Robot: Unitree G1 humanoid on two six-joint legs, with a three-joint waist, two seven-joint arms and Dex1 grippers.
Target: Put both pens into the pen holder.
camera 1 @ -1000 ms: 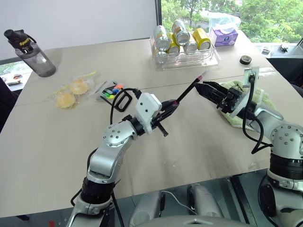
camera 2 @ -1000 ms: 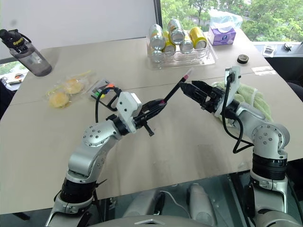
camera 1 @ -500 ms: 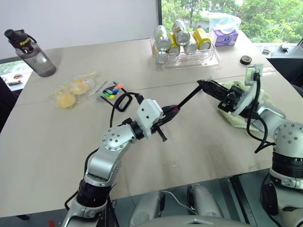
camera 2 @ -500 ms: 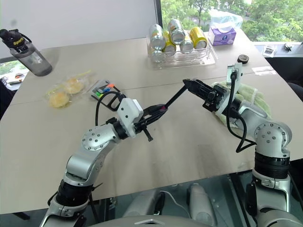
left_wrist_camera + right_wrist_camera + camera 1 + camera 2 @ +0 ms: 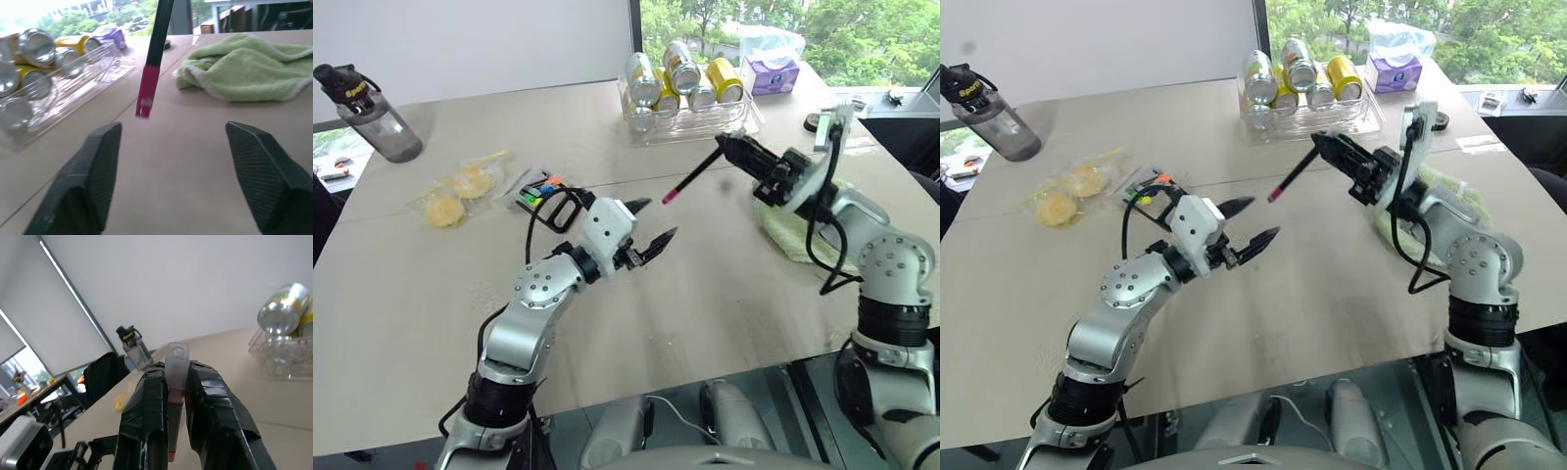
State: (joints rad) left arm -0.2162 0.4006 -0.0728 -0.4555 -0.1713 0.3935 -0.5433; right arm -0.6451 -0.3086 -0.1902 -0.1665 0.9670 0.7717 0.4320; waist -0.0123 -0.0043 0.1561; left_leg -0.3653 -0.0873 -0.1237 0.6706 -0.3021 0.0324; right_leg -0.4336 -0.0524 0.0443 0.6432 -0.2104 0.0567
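Now right gripper (image 5: 732, 149) clamps pen (image 5: 697, 173), pink end aimed at wide-open, empty left gripper (image 5: 651, 225); holder (image 5: 553, 199) lies beyond it.

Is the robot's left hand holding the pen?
No, the left hand is open and empty; the right hand grips the pen.

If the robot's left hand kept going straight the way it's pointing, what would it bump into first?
Probably the pen, which hangs in the air just ahead of the open left hand, pink end down, gripped by the right hand. Past it lies the green cloth. Depth is hard to judge, so it might slip underneath.
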